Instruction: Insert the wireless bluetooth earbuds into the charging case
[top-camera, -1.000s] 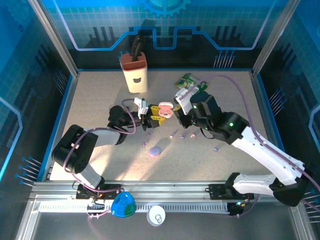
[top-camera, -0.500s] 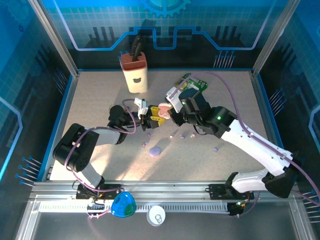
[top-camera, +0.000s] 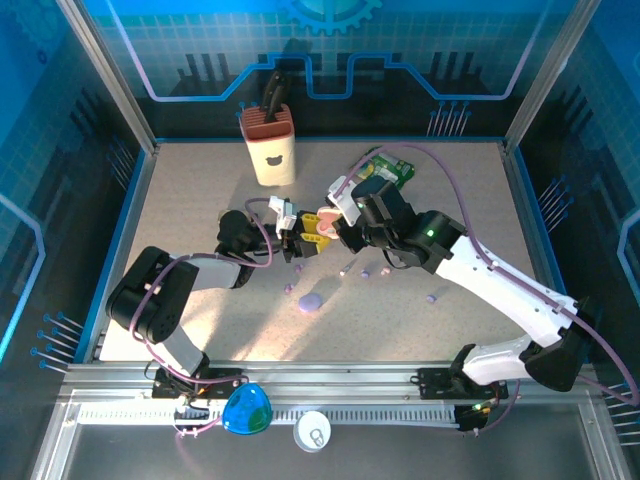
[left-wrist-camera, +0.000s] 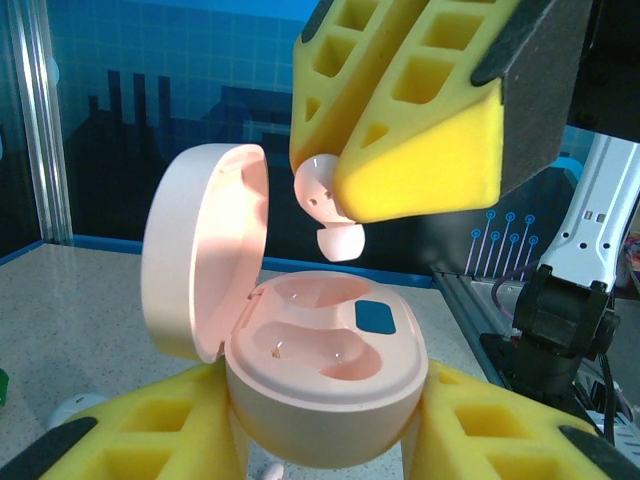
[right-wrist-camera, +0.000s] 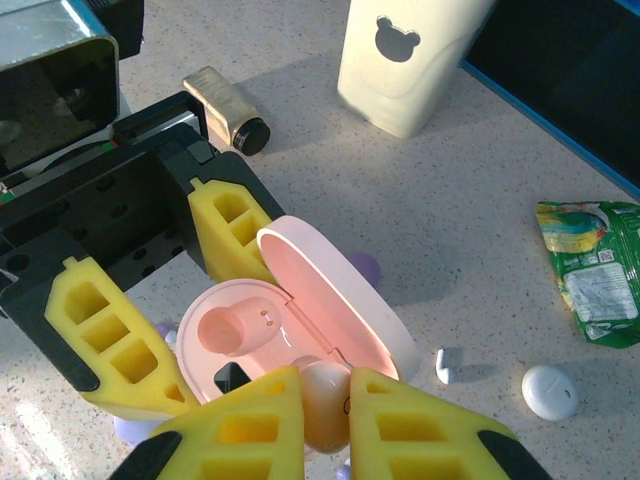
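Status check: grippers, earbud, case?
Left gripper shut on open charging case. Right gripper shut on earbud, just above empty wells. Nothing between them.

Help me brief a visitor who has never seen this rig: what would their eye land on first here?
The open pink charging case, clamped between the yellow fingers of the left gripper at mid-table, stands out first. Just above its two empty wells, the right gripper pinches a pale pink earbud. A cream bear-faced holder stands at the back.

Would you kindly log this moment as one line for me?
left gripper: shut on case, lid open | right gripper: shut on earbud, above case
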